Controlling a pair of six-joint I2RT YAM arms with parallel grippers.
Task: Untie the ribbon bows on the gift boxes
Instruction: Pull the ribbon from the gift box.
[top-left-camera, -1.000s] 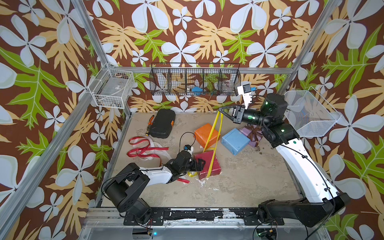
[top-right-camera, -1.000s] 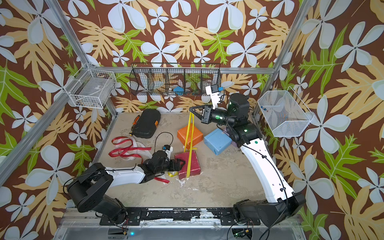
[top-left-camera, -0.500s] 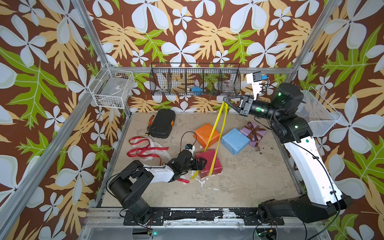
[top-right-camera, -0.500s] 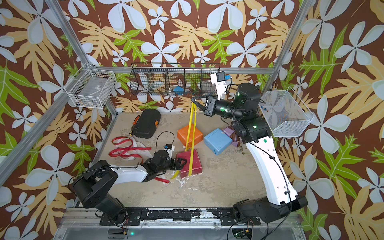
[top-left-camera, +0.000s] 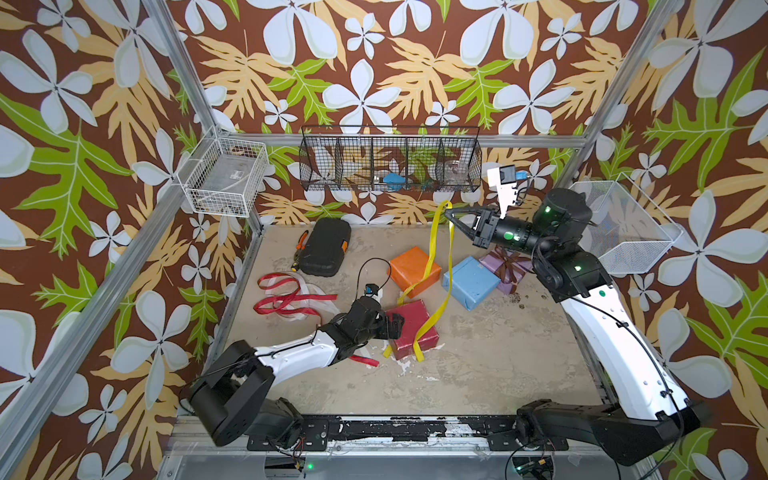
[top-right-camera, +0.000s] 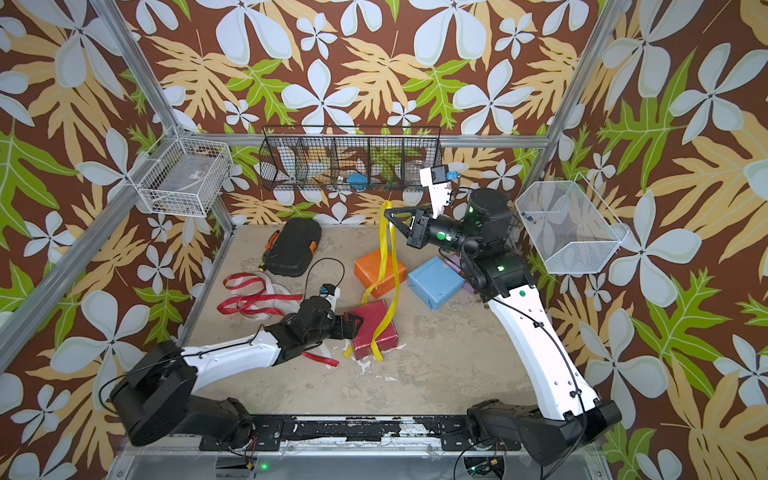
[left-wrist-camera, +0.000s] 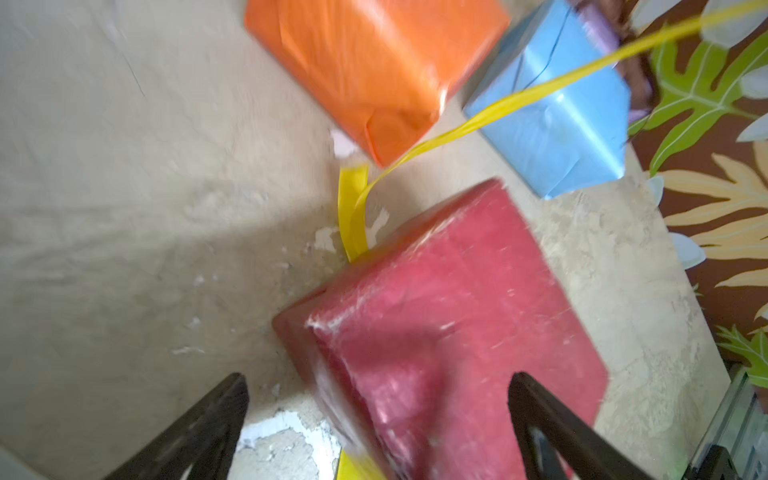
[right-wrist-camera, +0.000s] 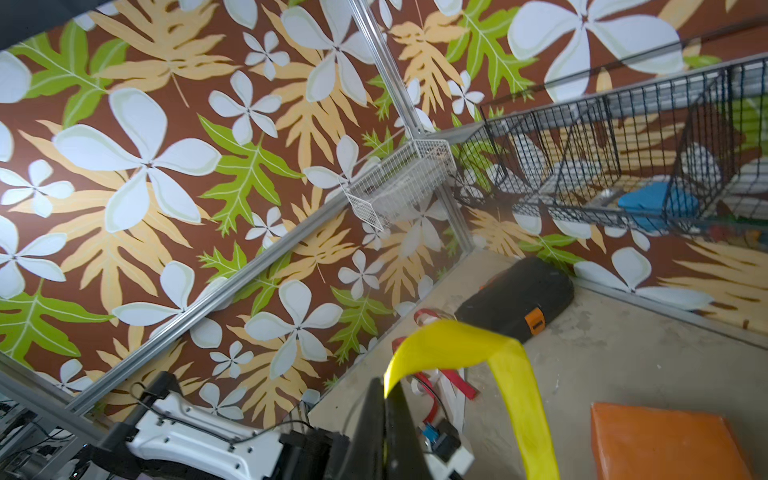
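R gripper (top-left-camera: 448, 212) raised, fingers pinched together on thin yellow satin ribbon (top-left-camera: 433, 245) — strip hangs down across dark red paper-wrapped box (top-left-camera: 415, 328); L gripper (top-left-camera: 397, 326) fingers wide apart, straddling box's near edge — not clamped

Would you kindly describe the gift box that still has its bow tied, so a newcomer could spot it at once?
Start at the white mesh wire basket hung on the side wall, then look down past the right arm to the sandy tabletop. There sits the small lilac paper-wrapped box, beside the light blue paper-wrapped box. It alone carries a tied brown satin ribbon bow.
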